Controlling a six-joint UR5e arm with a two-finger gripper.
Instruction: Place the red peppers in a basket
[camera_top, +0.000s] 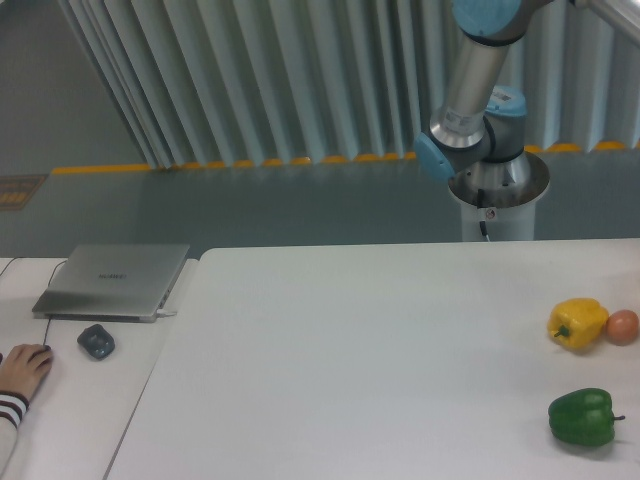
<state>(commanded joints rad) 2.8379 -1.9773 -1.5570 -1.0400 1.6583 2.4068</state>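
No red peppers show in the camera view, and no basket is in view either. Only the arm's base and lower links (480, 110) appear at the back right, rising out of the top of the frame. The gripper itself is outside the picture. On the white table (350, 360) at the right lie a yellow pepper (577, 323), a small orange-pink round fruit (622, 326) touching it, and a green pepper (581, 417) nearer the front.
To the left, a side desk carries a closed laptop (112, 280) and a dark mouse (96, 342). A person's hand (22, 368) rests at the left edge. Grey vertical slats run along the back wall.
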